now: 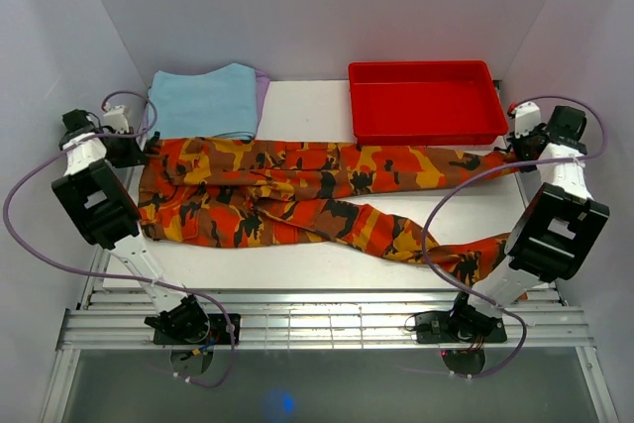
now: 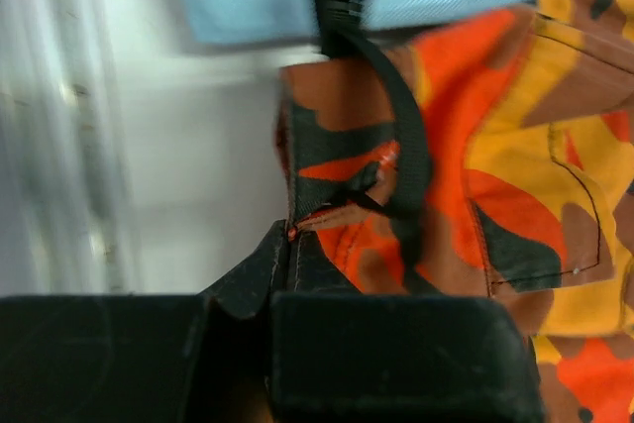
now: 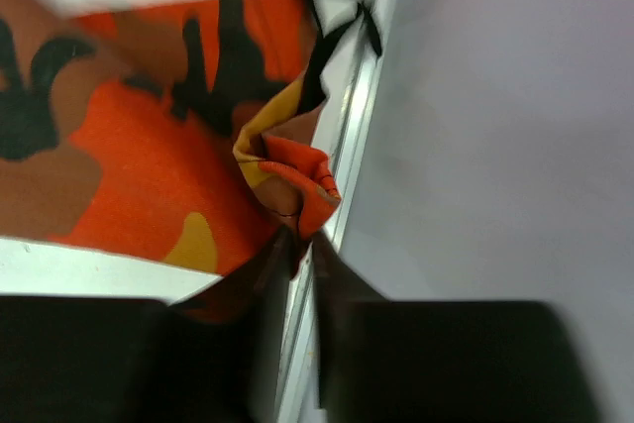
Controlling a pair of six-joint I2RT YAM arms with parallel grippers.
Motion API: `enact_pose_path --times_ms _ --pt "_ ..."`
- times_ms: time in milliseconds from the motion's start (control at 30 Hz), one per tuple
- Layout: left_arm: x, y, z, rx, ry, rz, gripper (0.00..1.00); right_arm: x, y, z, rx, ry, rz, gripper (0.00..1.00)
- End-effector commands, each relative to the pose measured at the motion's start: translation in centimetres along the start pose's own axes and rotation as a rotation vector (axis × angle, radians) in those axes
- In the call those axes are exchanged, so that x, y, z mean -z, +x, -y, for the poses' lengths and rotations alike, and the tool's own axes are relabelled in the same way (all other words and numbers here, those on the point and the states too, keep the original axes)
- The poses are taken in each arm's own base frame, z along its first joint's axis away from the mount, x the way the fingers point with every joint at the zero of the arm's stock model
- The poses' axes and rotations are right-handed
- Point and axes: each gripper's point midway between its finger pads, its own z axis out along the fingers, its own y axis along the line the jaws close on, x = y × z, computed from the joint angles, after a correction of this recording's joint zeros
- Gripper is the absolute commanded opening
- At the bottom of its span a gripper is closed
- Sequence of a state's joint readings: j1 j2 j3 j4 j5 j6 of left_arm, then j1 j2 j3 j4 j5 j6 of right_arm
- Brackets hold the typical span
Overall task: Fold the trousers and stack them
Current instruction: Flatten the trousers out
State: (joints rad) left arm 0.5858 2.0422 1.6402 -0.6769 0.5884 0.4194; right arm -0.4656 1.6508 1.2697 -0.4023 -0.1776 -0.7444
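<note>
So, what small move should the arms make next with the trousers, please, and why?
Probably let go of both ends and move the right tool to the near leg's hem: the orange camouflage cloth trousers lie unfolded, with the left tool shut on the waistband corner and the right tool on the far leg's hem.

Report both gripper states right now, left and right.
Left gripper: closed, pinching the trousers at the waist corner.
Right gripper: closed, pinching the trousers at a leg end.

Tray (image 1: pixel 423 101), blue cloth (image 1: pixel 203 101) line far edge; trousers (image 1: pixel 297 185) span middle; front likely free.
</note>
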Motion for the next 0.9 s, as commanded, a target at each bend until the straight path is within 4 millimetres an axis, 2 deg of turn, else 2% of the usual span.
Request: enact_pose_path --times_ms 0,33,67,100,133,167,200,233,267,300,333,367,400,467,567,600,633,700,767,800,833,867 --pt "-1.1 1.1 -0.5 0.021 -0.078 -0.101 0.09 -1.7 2.4 -1.2 0.061 0.012 -0.163 0.24" --pt "-1.1 1.2 -0.6 0.054 -0.085 -0.11 0.14 -1.7 2.0 -1.2 0.062 0.007 -0.179 0.32" --pt "-0.9 1.2 -0.7 0.067 -0.092 -0.124 0.28 -1.8 2.2 -1.3 0.055 -0.008 -0.199 0.47" --pt "-0.5 1.1 -0.7 0.071 -0.1 -0.13 0.36 -1.1 2.9 -1.0 0.046 0.009 -0.246 0.78" --pt "0.0 1.0 -0.7 0.071 -0.106 -0.127 0.46 -0.5 2.5 -0.6 0.048 0.026 -0.245 0.87" --pt "1.3 0.5 -0.3 0.067 -0.11 -0.108 0.73 0.6 2.0 0.0 0.054 0.051 -0.233 0.94" --pt "2.4 0.5 -0.8 0.074 -0.121 -0.094 0.84 1.5 2.1 0.2 0.057 0.052 -0.236 0.96" --pt "3.4 0.4 -0.9 0.073 -0.125 -0.082 0.86 2.4 1.9 0.3 0.069 0.049 -0.233 0.95" --pt "4.9 0.2 -0.3 0.059 -0.105 -0.07 0.92 4.1 0.8 0.8 0.104 0.059 -0.205 0.94" --pt "6.2 0.6 -0.8 0.068 -0.1 -0.062 0.92 5.1 0.7 0.8 0.13 0.039 -0.198 0.94" --pt "7.1 0.8 -0.6 0.058 -0.069 -0.061 0.92 6.3 1.2 -1.6 0.149 -0.084 -0.205 0.94" --pt "8.0 2.4 0.6 0.007 0.003 -0.115 0.92 8.0 0.8 -2.1 0.24 -0.125 -0.177 0.94" --pt "8.7 3.1 1.4 -0.017 0.058 -0.124 0.91 9.0 0.9 -3.6 0.279 -0.199 -0.154 0.94" --pt "9.7 5.9 3.2 -0.093 0.142 -0.217 0.88 11.5 3.5 -7.2 0.394 -0.348 -0.187 0.94" --pt "10.2 9.8 4.8 -0.12 0.191 -0.317 0.86 13.8 6.8 -11.0 0.452 -0.499 -0.243 0.95" --pt "10.2 10.7 4.8 -0.121 0.19 -0.341 0.86 13.8 8.8 -12.5 0.47 -0.559 -0.286 0.96" --pt "10.0 12.3 5.0 -0.102 0.194 -0.385 0.85 13.9 9.6 -13.2 0.471 -0.579 -0.303 0.96" --pt "9.4 13.7 5.0 -0.075 0.196 -0.412 0.83 13.2 10.7 -14.3 0.482 -0.57 -0.31 0.96" --pt "8.9 14.2 5.1 -0.058 0.198 -0.413 0.83 13.0 11.7 -15.3 0.503 -0.588 -0.326 0.96" --pt "8.7 14.5 5.3 -0.052 0.205 -0.417 0.84 12.0 11.4 -15.3 0.535 -0.561 -0.301 0.96" --pt "8.4 14.9 5.5 -0.036 0.211 -0.429 0.84 11.6 12.7 -16.2 0.555 -0.579 -0.322 0.96" --pt "7.9 15.9 5.5 -0.018 0.221 -0.468 0.84 11.2 12.8 -16.5 0.579 -0.572 -0.322 0.96"
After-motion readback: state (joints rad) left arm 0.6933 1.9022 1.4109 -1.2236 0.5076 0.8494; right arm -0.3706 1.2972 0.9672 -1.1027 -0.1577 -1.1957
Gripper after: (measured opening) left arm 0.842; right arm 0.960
